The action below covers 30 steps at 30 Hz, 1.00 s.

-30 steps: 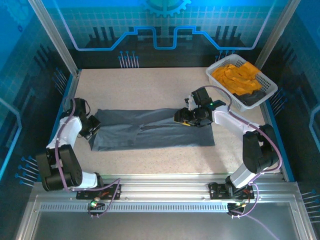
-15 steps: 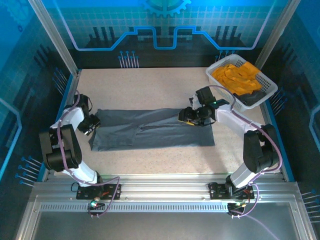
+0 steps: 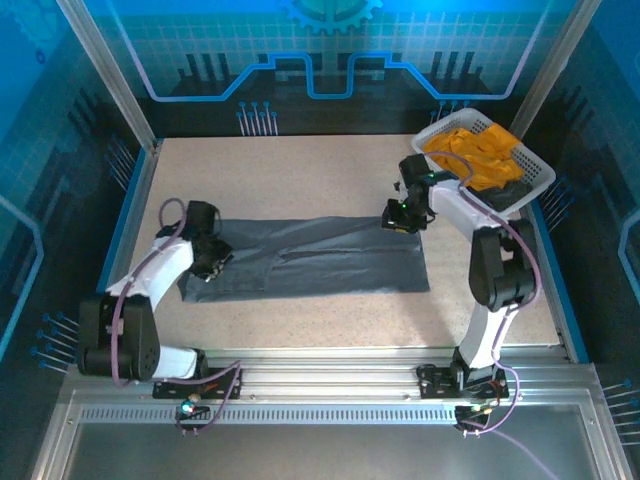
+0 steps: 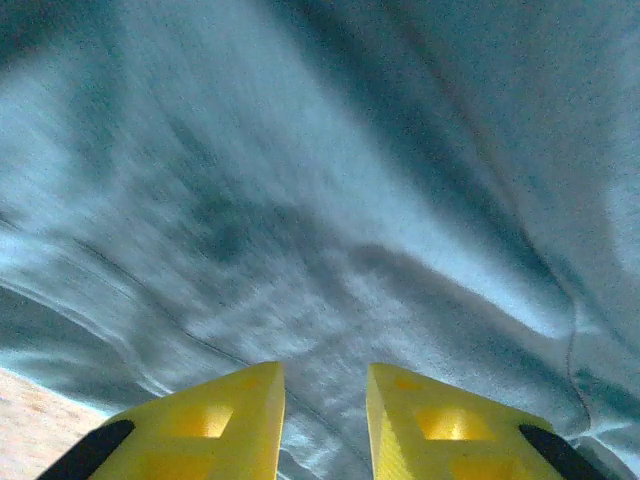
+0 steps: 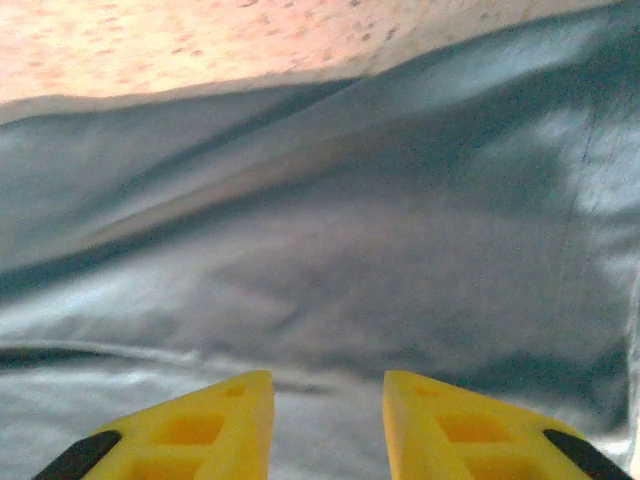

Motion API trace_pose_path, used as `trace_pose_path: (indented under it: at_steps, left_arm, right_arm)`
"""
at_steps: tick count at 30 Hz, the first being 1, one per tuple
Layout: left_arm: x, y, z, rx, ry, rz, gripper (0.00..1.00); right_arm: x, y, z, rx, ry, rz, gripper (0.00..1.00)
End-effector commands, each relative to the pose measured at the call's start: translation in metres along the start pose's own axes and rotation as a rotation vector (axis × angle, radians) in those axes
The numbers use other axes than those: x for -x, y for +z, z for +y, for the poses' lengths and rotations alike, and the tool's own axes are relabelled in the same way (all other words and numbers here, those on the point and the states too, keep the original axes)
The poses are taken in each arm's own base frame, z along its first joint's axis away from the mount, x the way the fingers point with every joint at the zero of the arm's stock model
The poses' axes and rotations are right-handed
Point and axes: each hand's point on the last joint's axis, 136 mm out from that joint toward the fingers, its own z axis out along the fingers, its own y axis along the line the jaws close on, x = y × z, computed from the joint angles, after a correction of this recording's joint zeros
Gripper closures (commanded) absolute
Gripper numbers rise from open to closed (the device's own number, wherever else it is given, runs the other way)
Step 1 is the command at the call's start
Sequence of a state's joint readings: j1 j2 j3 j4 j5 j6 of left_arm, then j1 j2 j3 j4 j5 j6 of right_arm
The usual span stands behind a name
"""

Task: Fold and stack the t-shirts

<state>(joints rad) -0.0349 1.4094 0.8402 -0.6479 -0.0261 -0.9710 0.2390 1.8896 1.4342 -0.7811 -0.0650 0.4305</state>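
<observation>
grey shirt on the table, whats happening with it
The robot is working on the grey shirt, which lies folded into a long band across the table. The left gripper is over its left end, the right gripper at its far right corner, both open and gripping nothing. Orange shirts sit in the basket.

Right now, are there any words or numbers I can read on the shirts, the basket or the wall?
There are no words or numbers to read.
grey t-shirt: plain, no print.
orange-yellow t-shirts in the white lattice basket: no print visible.
back wall: a gear sign and line patterns, no letters.
</observation>
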Motion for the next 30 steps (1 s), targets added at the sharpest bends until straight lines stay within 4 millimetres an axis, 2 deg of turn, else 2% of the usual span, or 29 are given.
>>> trace_pose_path:
  at_steps: [1, 4, 6, 9, 11, 14, 16, 19, 23, 27, 30]
  left_arm:
    - [-0.01, 0.026, -0.012, 0.026, -0.163, 0.084, 0.72]
    - [-0.005, 0.046, -0.023, 0.083, -0.136, 0.115, 0.71]
    - [-0.004, 0.062, -0.033, 0.11, -0.115, 0.157, 0.7]
    - [0.005, 0.08, -0.05, 0.154, -0.074, 0.18, 0.69]
    - [0.017, 0.087, -0.071, 0.147, -0.047, 0.173, 0.68]
    - [0.034, 0.098, -0.118, 0.097, 0.037, 0.154, 0.66]
    - [0.04, 0.105, -0.159, 0.055, 0.111, 0.156, 0.63]
    - [0.036, 0.118, -0.212, -0.007, 0.196, 0.172, 0.61]
    - [0.017, 0.139, -0.268, -0.112, 0.244, 0.196, 0.59]
    - [-0.003, 0.151, -0.326, -0.313, 0.247, 0.226, 0.58]
    - [-0.004, 0.148, -0.364, -0.463, 0.257, 0.201, 0.55]
  right_arm:
    - [-0.01, 0.019, -0.029, -0.167, -0.04, 0.12, 0.67]
    - [-0.014, 0.032, -0.04, -0.242, -0.053, 0.179, 0.66]
    - [-0.024, 0.038, -0.046, -0.277, -0.051, 0.232, 0.65]
    - [-0.043, 0.035, -0.055, -0.341, -0.042, 0.29, 0.62]
    - [-0.057, 0.028, -0.055, -0.362, -0.026, 0.3, 0.61]
    - [-0.083, 0.022, -0.045, -0.351, -0.011, 0.31, 0.59]
    - [-0.105, 0.023, -0.034, -0.35, -0.011, 0.325, 0.58]
    - [-0.14, 0.027, -0.019, -0.33, 0.045, 0.35, 0.58]
    - [-0.183, 0.036, 0.001, -0.266, 0.182, 0.362, 0.58]
    - [-0.195, 0.042, 0.034, -0.162, 0.262, 0.34, 0.58]
    - [-0.191, 0.043, 0.056, -0.107, 0.287, 0.347, 0.58]
